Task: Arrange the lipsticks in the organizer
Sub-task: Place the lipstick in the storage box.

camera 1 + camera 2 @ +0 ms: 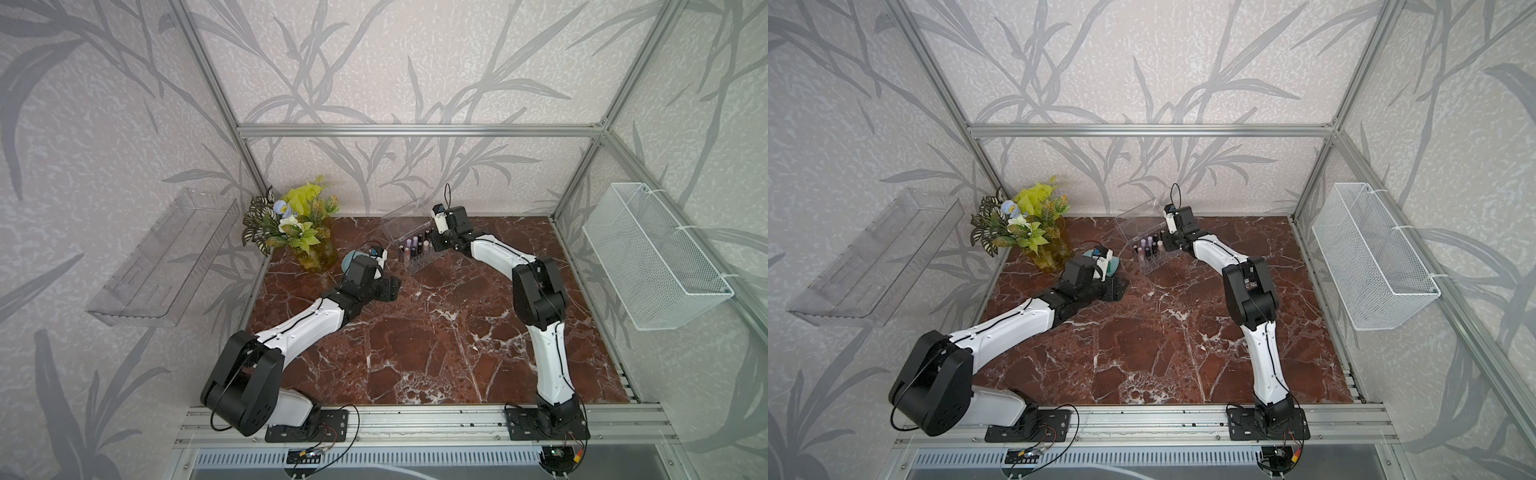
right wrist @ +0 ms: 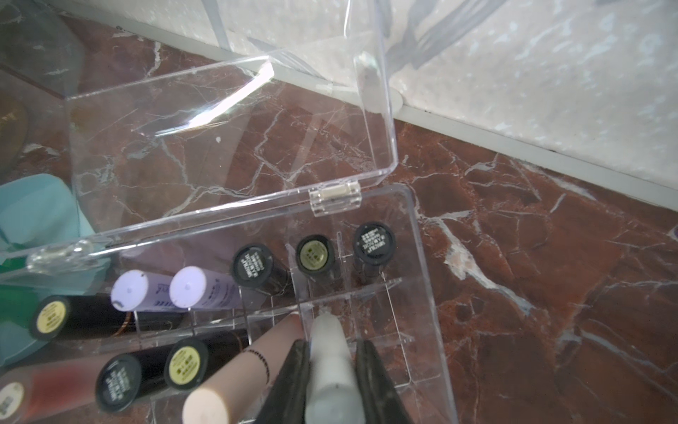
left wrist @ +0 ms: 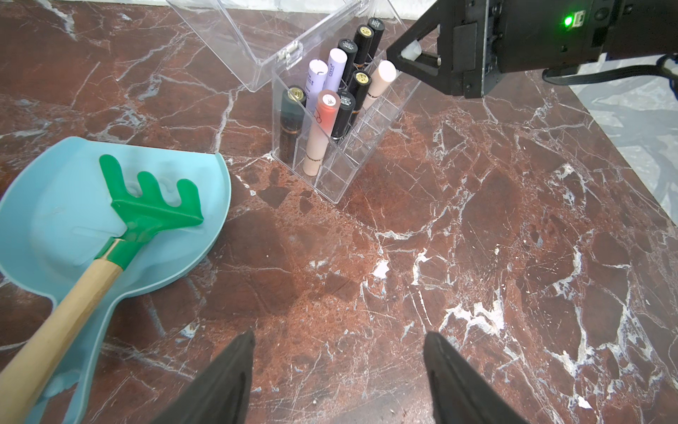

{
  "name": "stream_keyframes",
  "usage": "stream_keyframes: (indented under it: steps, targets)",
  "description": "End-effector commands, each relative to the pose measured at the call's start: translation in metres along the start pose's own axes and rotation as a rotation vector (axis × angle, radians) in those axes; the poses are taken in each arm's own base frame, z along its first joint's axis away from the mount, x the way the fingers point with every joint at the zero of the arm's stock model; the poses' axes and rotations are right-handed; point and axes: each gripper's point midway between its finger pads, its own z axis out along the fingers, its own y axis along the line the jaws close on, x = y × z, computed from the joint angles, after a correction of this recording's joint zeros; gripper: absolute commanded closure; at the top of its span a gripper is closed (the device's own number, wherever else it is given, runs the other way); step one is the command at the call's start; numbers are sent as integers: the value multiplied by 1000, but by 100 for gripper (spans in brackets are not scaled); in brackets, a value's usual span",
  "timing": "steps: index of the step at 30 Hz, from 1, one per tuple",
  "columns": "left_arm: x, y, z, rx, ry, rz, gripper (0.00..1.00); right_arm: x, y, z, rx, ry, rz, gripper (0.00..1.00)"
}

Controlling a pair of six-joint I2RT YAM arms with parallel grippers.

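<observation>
The organizer (image 1: 424, 266) (image 1: 1156, 266) is a clear gridded box with its lid (image 2: 220, 147) standing open, near the back wall. Several lipsticks stand in its cells: lilac ones (image 3: 336, 68), black ones (image 2: 373, 238) and a beige one (image 3: 381, 82). My right gripper (image 2: 332, 343) (image 1: 436, 245) is shut on a white lipstick (image 2: 330, 359). That tube's tip sits at the top of a cell beside the beige tube (image 2: 238, 374). My left gripper (image 3: 339, 334) (image 1: 392, 289) hangs open over bare marble in front of the organizer, with nothing between its fingers.
A teal dustpan (image 3: 55, 220) holding a green rake (image 3: 154, 205) lies left of the organizer. A plant in a yellow vase (image 1: 307, 232) stands at the back left. A clear tray (image 1: 162, 257) hangs on the left wall and a white mesh basket (image 1: 652, 253) on the right wall.
</observation>
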Motion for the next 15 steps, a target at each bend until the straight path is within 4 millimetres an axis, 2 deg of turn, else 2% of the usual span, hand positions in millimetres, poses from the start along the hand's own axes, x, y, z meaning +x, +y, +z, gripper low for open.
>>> stream_keyframes:
  steps: [1, 15]
  targets:
    - [-8, 2, 0, -12, -16, 15, 25, 7, -4, -3, 20, 35, -12, 91]
    - [-13, 1, -7, -12, -38, 14, 25, 38, -3, -23, 35, 136, 2, 92]
